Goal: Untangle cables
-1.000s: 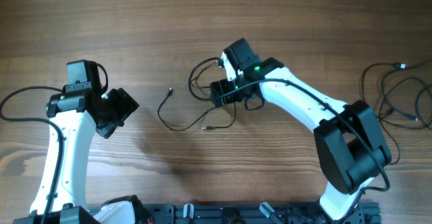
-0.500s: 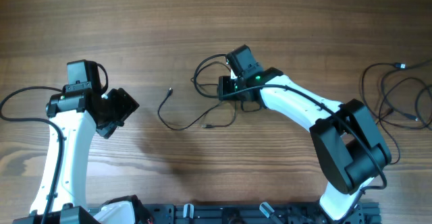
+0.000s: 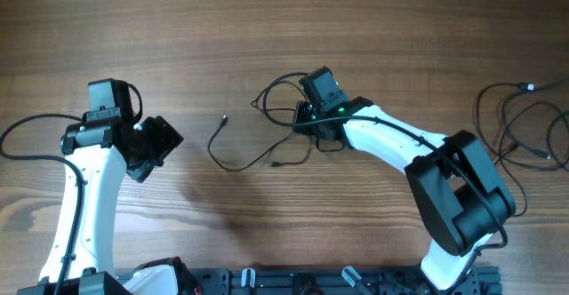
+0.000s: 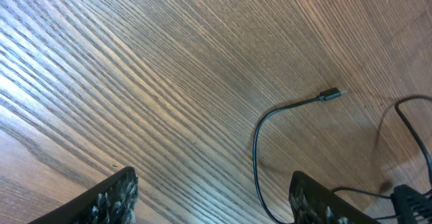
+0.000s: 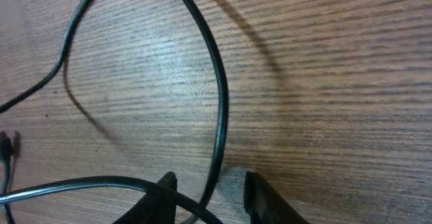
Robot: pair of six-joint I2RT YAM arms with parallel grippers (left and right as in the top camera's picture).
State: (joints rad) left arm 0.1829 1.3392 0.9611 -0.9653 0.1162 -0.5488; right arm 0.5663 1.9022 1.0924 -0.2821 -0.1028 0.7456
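Observation:
A thin black cable (image 3: 242, 163) lies tangled at the table's centre. Its loops (image 3: 268, 92) pass under my right gripper (image 3: 305, 120), and one plug end (image 3: 223, 119) points left. In the right wrist view a cable strand (image 5: 219, 102) runs down between the narrowed fingers of the right gripper (image 5: 208, 180). A gap still shows beside the strand, and a second strand (image 5: 101, 182) crosses in front of the left finger. My left gripper (image 3: 163, 141) hovers to the left, open and empty. Its wrist view shows the left gripper (image 4: 216, 200) above bare wood, with the cable (image 4: 258, 136) and its plug (image 4: 331, 95) ahead.
Another bundle of thin black cables (image 3: 520, 122) lies loose at the far right edge of the wooden table (image 3: 284, 28). A thicker black arm cable (image 3: 22, 131) loops at the left edge. The arm bases (image 3: 293, 282) line the front edge.
My right gripper has turned, lowered onto the tangle, and its jaws have narrowed around a strand. The cable loop moved a little. The left arm is still.

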